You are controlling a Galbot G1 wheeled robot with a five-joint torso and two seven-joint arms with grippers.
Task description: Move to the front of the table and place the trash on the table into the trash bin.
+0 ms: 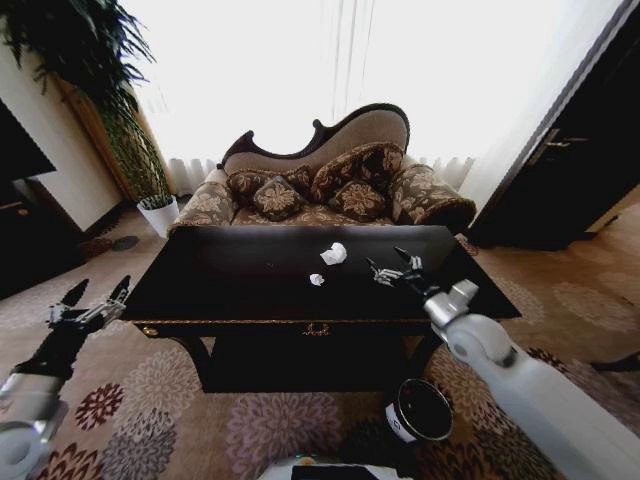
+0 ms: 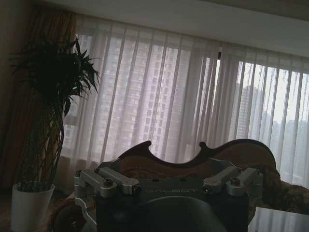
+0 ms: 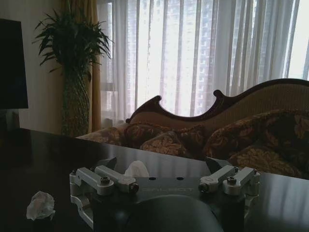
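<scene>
1. Table [image 1: 250,285] fills the middle of the head view: a dark glossy top with gold trim along the front edge and a brass ornament [image 1: 315,329] at its centre.
2. Two pieces of trash lie on the top: a larger crumpled white paper ball [image 1: 334,253] farther back, and a smaller white scrap [image 1: 317,279] nearer the front edge, the two apart from each other.
3. The right gripper [image 1: 392,266] hovers over the table's right part, its fingers spread wide and holding nothing, just beside the larger paper ball.
4. The right wrist view gives what the head view cannot: a low look across the tabletop, with the smaller scrap [image 3: 40,205] lying off to one side and the larger ball [image 3: 137,169] showing just past the gripper's body, between the spread fingers.
5. The left gripper [image 1: 90,297] hangs off the table's left end, above the floral carpet [image 1: 280,425], its fingers apart and empty.
6. The left wrist view looks out over a sofa back [image 2: 193,157] to sheer curtains [image 2: 169,96], with a potted plant [image 2: 36,183] in a white pot.
7. The trash bin [image 1: 421,411], round and black with a white label, stands on the carpet before the table's right front corner; what lies inside is too dark to tell.
</scene>
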